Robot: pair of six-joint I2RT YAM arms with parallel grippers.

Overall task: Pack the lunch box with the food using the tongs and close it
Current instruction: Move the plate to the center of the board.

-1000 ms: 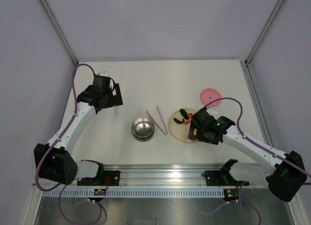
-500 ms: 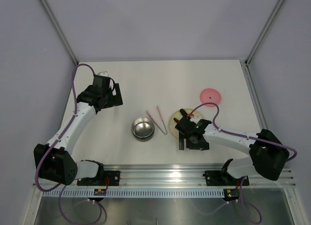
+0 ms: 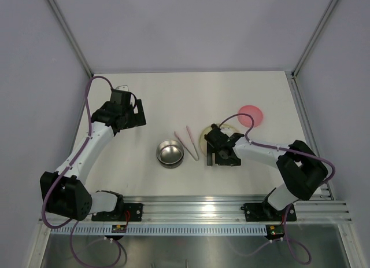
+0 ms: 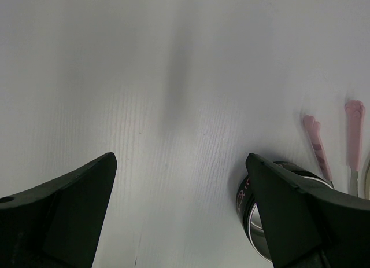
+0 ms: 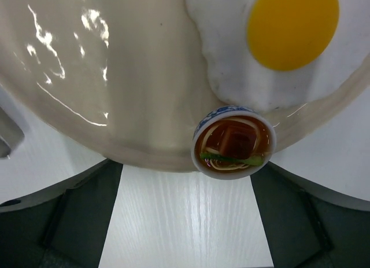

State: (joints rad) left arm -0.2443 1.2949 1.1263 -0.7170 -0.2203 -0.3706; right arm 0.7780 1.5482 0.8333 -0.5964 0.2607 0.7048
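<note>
One bowl [image 3: 170,152], one tongs [image 3: 186,145], seemingly at least four foods [image 5: 277,42]

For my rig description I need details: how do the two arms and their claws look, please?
The left arm and right arm have white links with black joints and bases. A purple cable loops along each. The left claw and right claw have dark, wedge-shaped fingers.

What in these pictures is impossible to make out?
Top view: the right end effector covers most of the plate, hiding what lies on it.
Right wrist view: the top edge cuts off the fried egg.
Left wrist view: its own finger hides most of the lunch box and the tongs' joined end.
</note>
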